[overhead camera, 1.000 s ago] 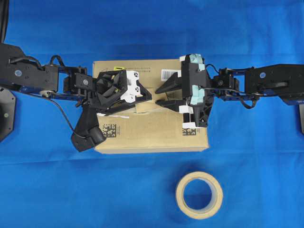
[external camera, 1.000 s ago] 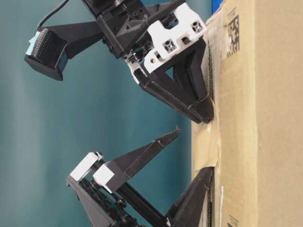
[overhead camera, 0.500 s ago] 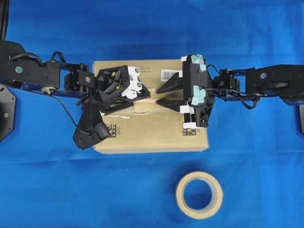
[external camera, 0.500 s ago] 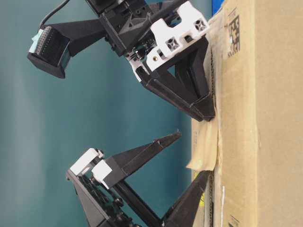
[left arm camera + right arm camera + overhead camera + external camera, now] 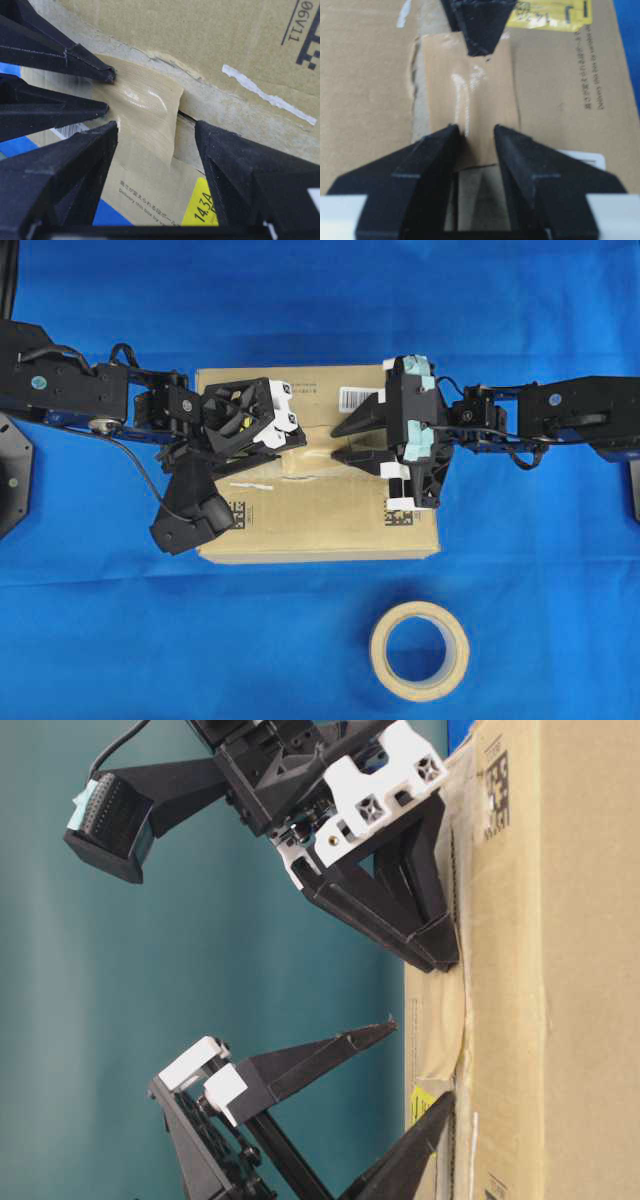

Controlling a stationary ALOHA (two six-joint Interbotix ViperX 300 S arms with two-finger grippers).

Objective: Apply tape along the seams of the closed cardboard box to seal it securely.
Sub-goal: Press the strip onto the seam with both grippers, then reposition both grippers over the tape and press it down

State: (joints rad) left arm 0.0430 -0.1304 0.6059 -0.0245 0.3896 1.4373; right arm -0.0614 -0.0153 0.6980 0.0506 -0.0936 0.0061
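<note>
Small tan rectangular paper tape piece [image 5: 470, 95] lies across the thin dark seam [image 5: 186, 116] mid-top of the brown rectangular cardboard box [image 5: 320, 525]. Its surface is glossy and wrinkled, with one edge lifting slightly. My left tool [image 5: 297, 445] has its jaws spread wide, holding nothing, one black wedge fingertip down just past the tape's left end, the other raised above the tape. My right tool [image 5: 340, 440] is also wide and empty, both pointed fingers low at the tape's other end. Box top is matte, with ragged pale old tape residue [image 5: 267, 95] and a yellow sticker [image 5: 555, 12]. Round beige tape roll [image 5: 419, 651] with a hollow centre sits well apart on the blue cloth table [image 5: 100, 640].
</note>
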